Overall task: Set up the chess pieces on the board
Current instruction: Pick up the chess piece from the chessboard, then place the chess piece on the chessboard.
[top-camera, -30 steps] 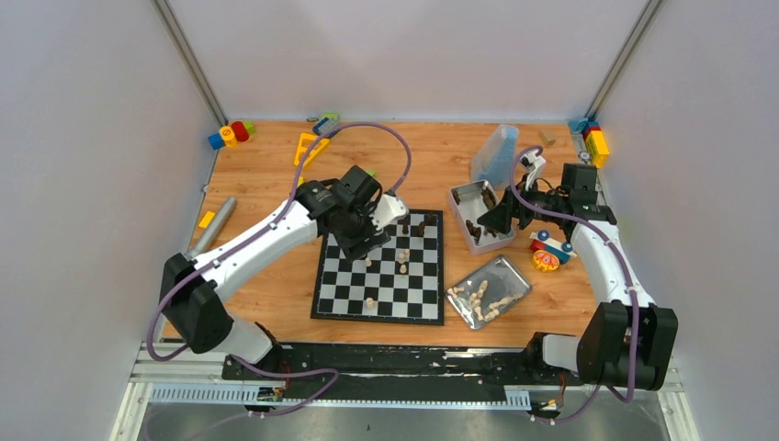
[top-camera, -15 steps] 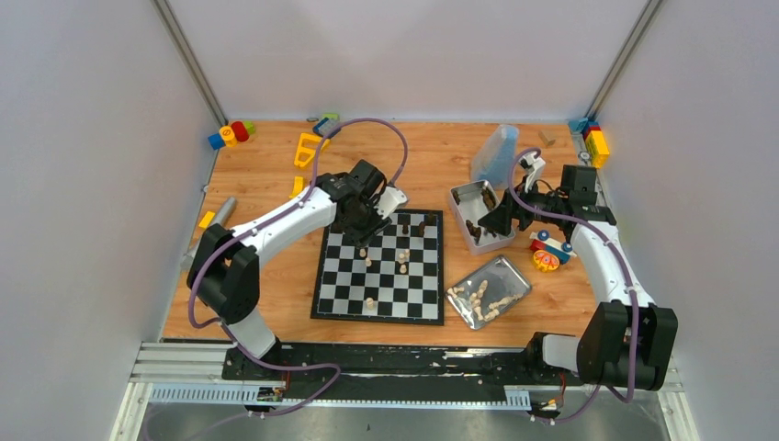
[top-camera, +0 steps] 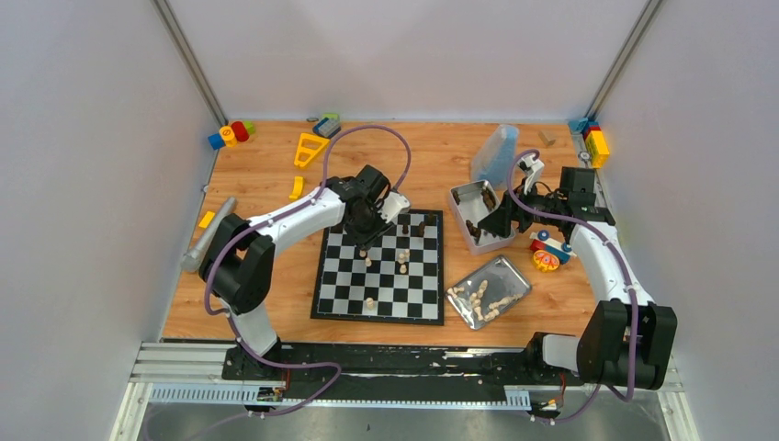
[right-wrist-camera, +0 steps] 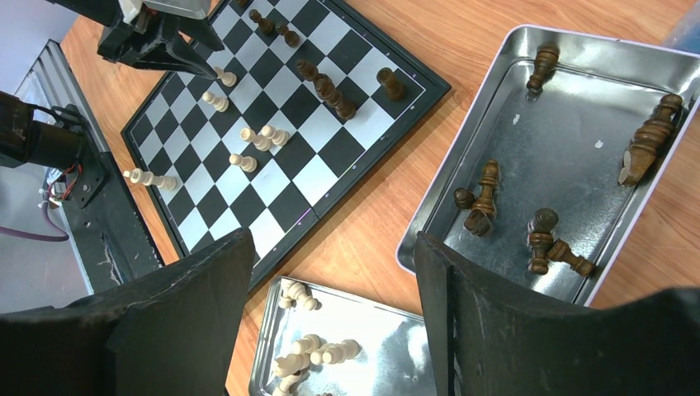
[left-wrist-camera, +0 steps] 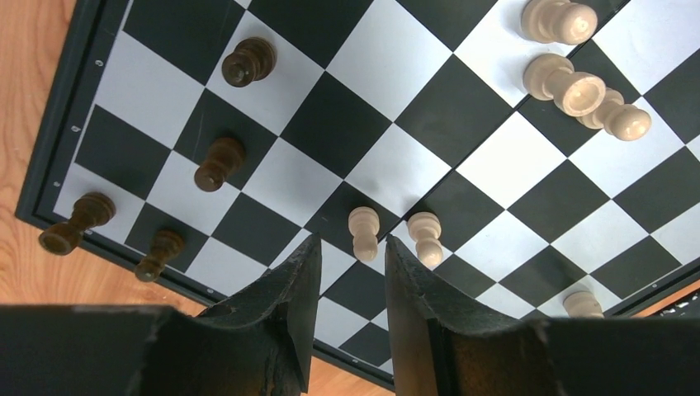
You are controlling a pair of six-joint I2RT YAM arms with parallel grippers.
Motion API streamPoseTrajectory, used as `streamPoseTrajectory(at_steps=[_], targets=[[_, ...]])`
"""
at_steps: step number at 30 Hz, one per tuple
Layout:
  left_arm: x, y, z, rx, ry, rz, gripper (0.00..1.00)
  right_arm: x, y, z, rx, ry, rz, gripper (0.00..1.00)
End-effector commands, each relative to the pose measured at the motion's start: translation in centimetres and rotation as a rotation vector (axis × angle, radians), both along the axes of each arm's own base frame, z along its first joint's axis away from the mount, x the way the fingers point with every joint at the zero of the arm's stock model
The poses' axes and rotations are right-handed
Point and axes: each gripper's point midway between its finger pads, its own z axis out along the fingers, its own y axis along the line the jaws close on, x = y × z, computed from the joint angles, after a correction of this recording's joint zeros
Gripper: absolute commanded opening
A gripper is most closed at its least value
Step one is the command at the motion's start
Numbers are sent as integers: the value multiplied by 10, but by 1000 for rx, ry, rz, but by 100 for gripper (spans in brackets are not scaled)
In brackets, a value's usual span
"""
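Note:
The chessboard (top-camera: 340, 296) lies mid-table. Several dark pieces (top-camera: 423, 225) stand along its far edge and several cream pieces (top-camera: 402, 262) stand mid-board. My left gripper (top-camera: 364, 241) hangs over the board's far left. In the left wrist view it (left-wrist-camera: 351, 241) is open and empty, with a cream pawn (left-wrist-camera: 363, 233) standing just beyond its tips and a second pawn (left-wrist-camera: 425, 238) beside it. My right gripper (right-wrist-camera: 330, 247) is wide open and empty, above the table near the tray of dark pieces (right-wrist-camera: 569, 148).
A tray of cream pieces (top-camera: 514, 280) lies right of the board. The dark-piece tray (top-camera: 470, 191) is behind it. A clear blue container (top-camera: 496, 154), a colourful toy (top-camera: 547, 253), toy blocks (top-camera: 230, 134), a yellow triangle (top-camera: 309, 147) and a grey cylinder (top-camera: 207, 234) ring the table.
The left arm's elbow has swung in toward the right while its gripper stays over the board's far left. The right arm has not moved.

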Motion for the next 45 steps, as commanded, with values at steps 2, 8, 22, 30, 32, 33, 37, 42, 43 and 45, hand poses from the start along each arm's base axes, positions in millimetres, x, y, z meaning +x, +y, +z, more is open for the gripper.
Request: streamPoseTrajectory(at_steps=[2, 8, 22, 30, 32, 33, 37, 42, 43, 45], targets=[[2, -2, -10, -12, 15, 4, 41, 3, 1, 1, -5, -35, 22, 72], [0, 0, -19, 0, 29, 7, 39, 2, 1, 0, -3, -31, 23, 72], [-7, 8, -15, -21, 39, 0, 13, 2, 1, 1, -5, -34, 22, 72], [-23, 41, 6, -14, 0, -7, 8, 1, 1, 2, -5, -40, 24, 72], [-34, 49, 9, -10, 1, -32, 7, 1, 1, 2, -7, -42, 24, 72], [-41, 53, 9, -8, 0, -52, 7, 1, 1, 3, -6, -42, 24, 72], [-66, 69, 4, 11, 22, -105, 7, 1, 1, 2, -7, -42, 25, 72], [-92, 80, -5, 11, 68, -168, 8, 1, 1, 1, -7, -38, 27, 72], [-94, 81, -3, 4, 61, -182, 9, 1, 1, 0, -7, -36, 27, 72], [-99, 82, -5, -3, 64, -203, 10, 1, 1, 0, -8, -36, 26, 72]])
